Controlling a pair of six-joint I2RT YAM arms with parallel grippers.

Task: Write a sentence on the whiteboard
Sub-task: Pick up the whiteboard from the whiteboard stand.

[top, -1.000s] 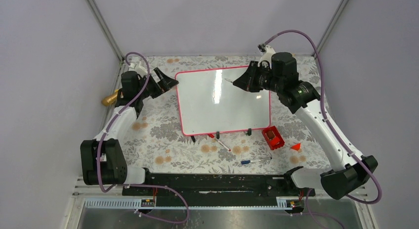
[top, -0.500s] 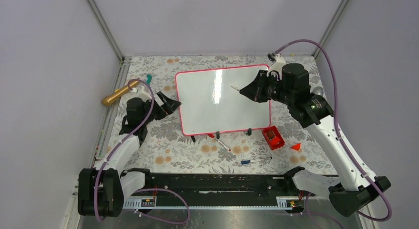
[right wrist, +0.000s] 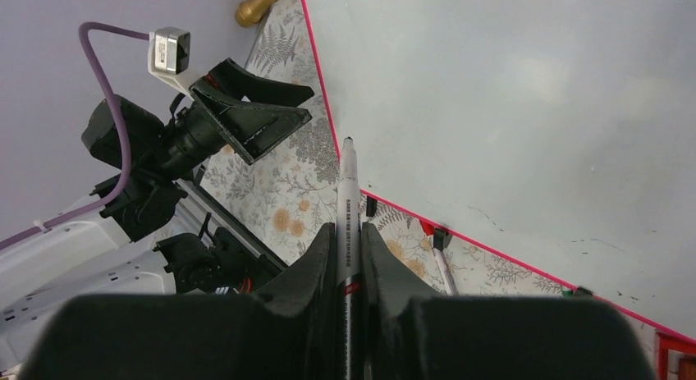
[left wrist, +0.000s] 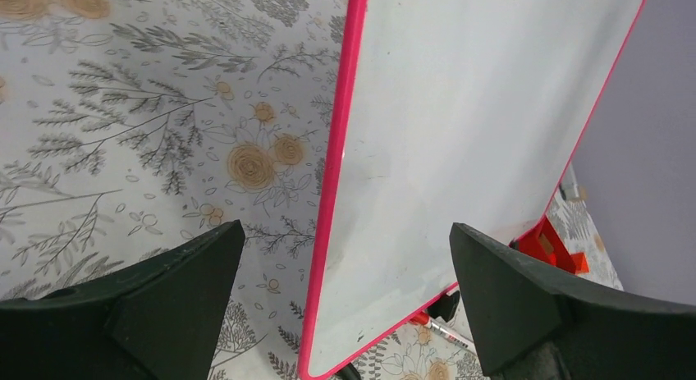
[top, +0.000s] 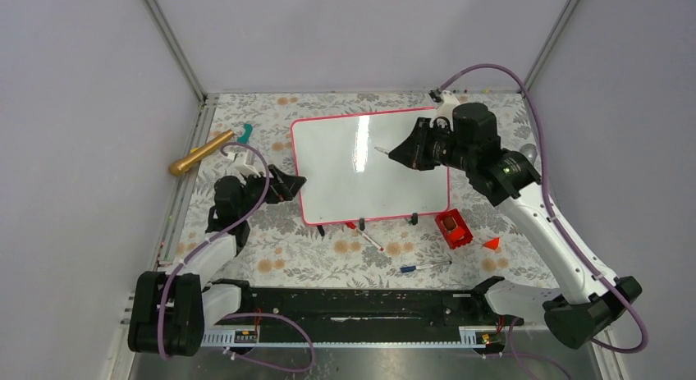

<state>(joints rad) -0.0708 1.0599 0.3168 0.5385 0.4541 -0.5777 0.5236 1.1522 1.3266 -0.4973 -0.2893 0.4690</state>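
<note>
- Fingers [right wrist: 310, 269] of the right gripper [right wrist: 349, 250] are clamped tight on a slim white marker [right wrist: 347, 195], which sticks straight out past them with its dark tip forward.
- From above, the right gripper [top: 400, 153] hangs over the right half of the whiteboard [top: 336, 187], and the marker [top: 382, 151] points toward the board's middle; whether the tip touches the surface cannot be told.
- The left gripper [top: 289, 185] is spread wide, low over the table just beside the board's left edge, about midway along it, with nothing between its fingers.
- In the left wrist view the pink frame of the whiteboard [left wrist: 460, 125] runs up between the two dark fingers [left wrist: 164, 302].
- The whiteboard stands propped up toward the far middle of the table [top: 271, 232], its face glossy white, with two black clips [top: 414, 219] on its near edge.
- A red-capped pen [top: 368, 238] lies just off that near edge, and a red box [top: 454, 229] sits by the near-right corner.
- A blue pen [top: 424, 267] lies nearer the table's near edge.
- A gold cylinder [top: 199, 153] lies at the table's left edge.
</note>
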